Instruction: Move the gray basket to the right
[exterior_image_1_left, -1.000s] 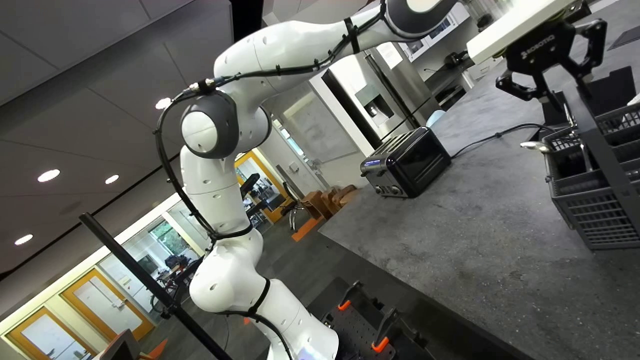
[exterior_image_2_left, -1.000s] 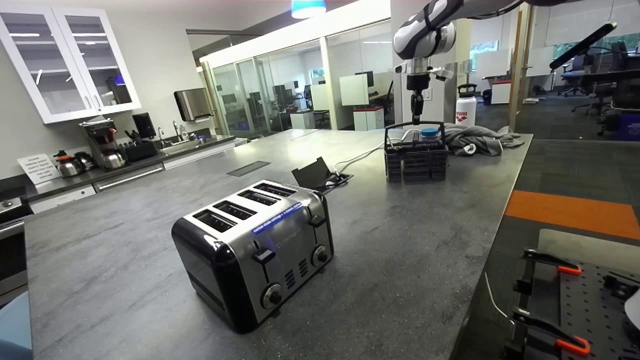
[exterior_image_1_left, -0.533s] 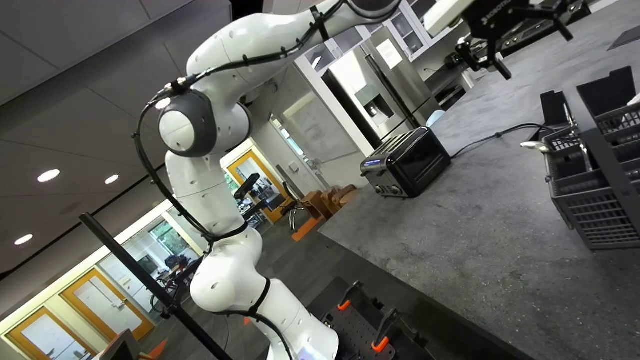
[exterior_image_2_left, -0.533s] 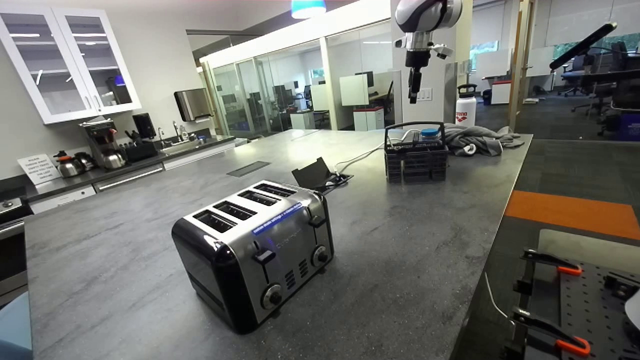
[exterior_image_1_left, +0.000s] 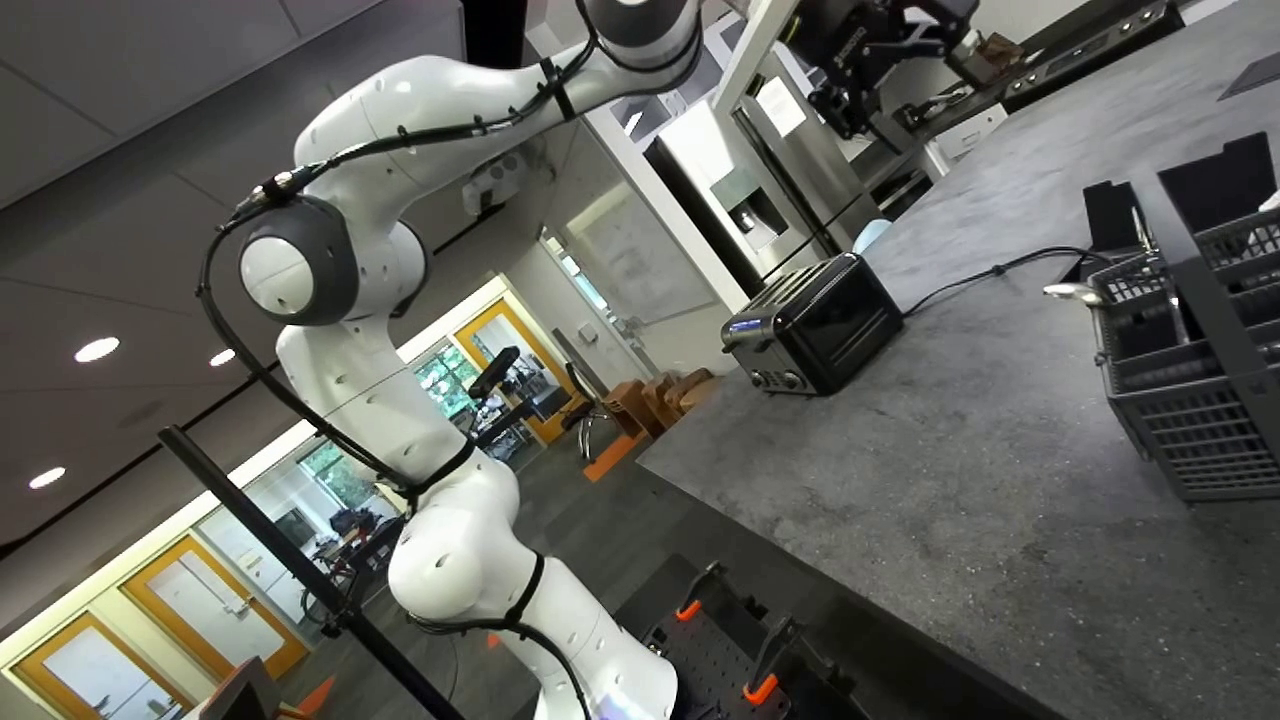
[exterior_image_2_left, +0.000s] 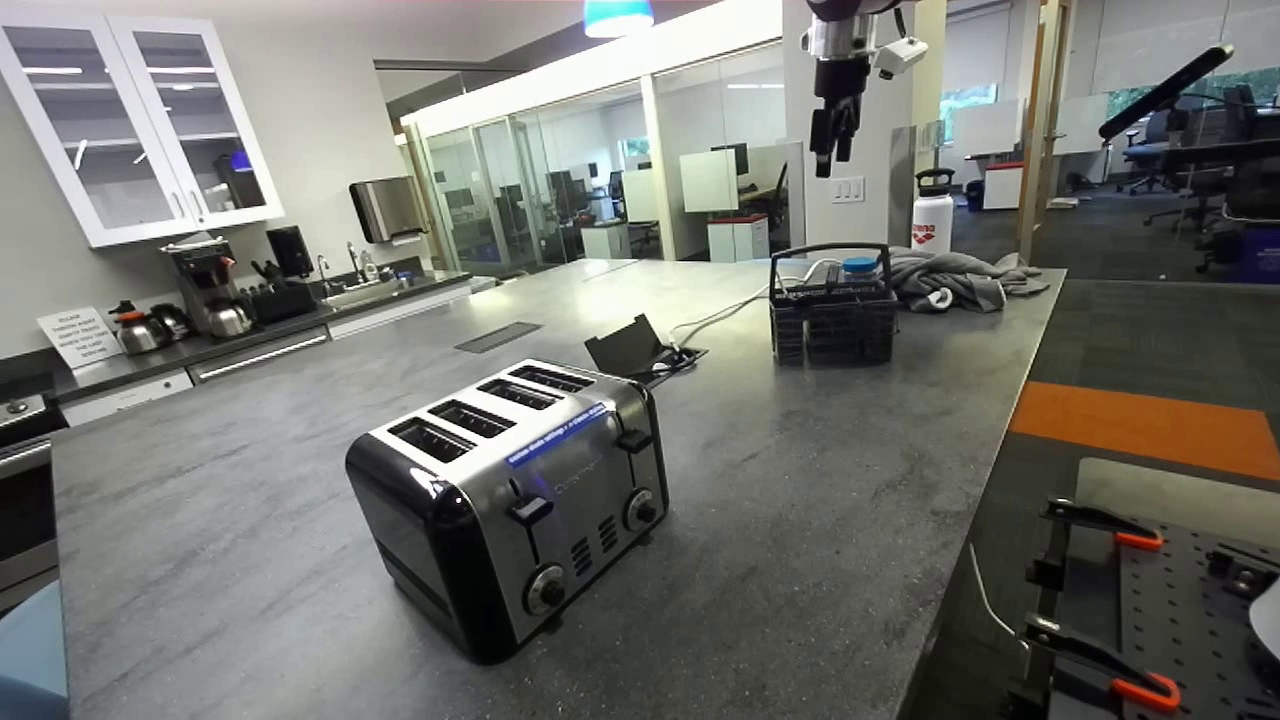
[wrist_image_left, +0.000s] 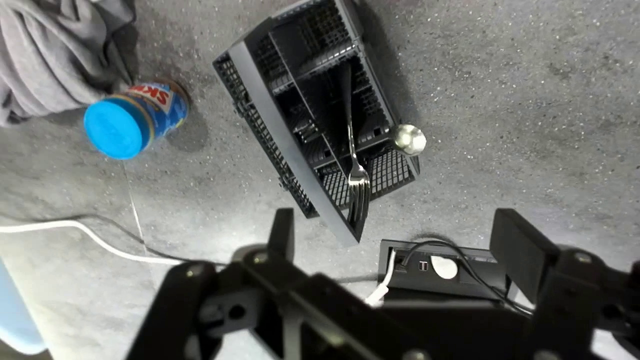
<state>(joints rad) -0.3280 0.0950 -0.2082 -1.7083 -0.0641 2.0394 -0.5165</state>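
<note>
While the gripper is held high above the counter, jaws spread wide and gripping nothing, the gray basket is seen standing on that counter below, up and left of the jaw gap in the wrist view. Its long axis, followed by the handle, is slanted to the closing line, so some turning seems needed before any grasp.

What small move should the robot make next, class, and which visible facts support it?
Probably keep easing the gripper up and away: its open fingers hold nothing, it has risen from near the handle of the gray basket within the last second, and the basket stands on the counter, suggesting release.
</note>
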